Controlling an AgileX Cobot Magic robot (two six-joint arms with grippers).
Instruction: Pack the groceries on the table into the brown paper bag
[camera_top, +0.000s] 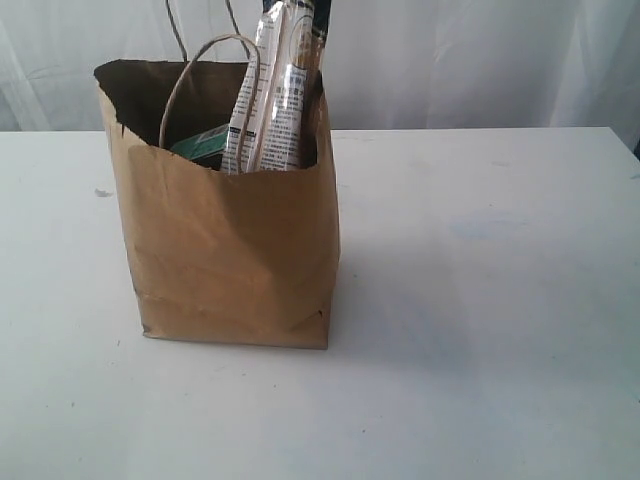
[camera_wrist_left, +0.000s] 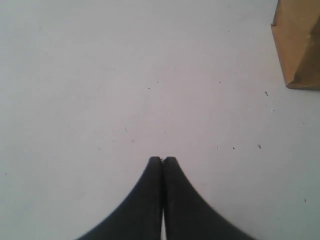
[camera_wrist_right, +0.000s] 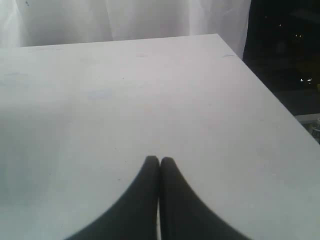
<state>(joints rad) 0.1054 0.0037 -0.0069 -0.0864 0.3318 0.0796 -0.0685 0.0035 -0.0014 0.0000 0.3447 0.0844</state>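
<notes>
The brown paper bag (camera_top: 235, 250) stands upright on the white table (camera_top: 480, 300), left of centre in the exterior view. A long white-black twin packet (camera_top: 278, 85) sticks up out of its mouth, and a green-topped item (camera_top: 200, 145) shows just inside the rim. Other groceries are hidden. Neither arm appears in the exterior view. My left gripper (camera_wrist_left: 162, 159) is shut and empty above bare table, with a corner of the bag (camera_wrist_left: 299, 45) off to one side. My right gripper (camera_wrist_right: 159, 159) is also shut with nothing in it, over bare tabletop.
A white curtain (camera_top: 450, 60) hangs behind the table. The table's far corner and side edge (camera_wrist_right: 250, 70) show in the right wrist view, with dark space beyond. Two twine handles (camera_top: 205, 60) rise from the bag.
</notes>
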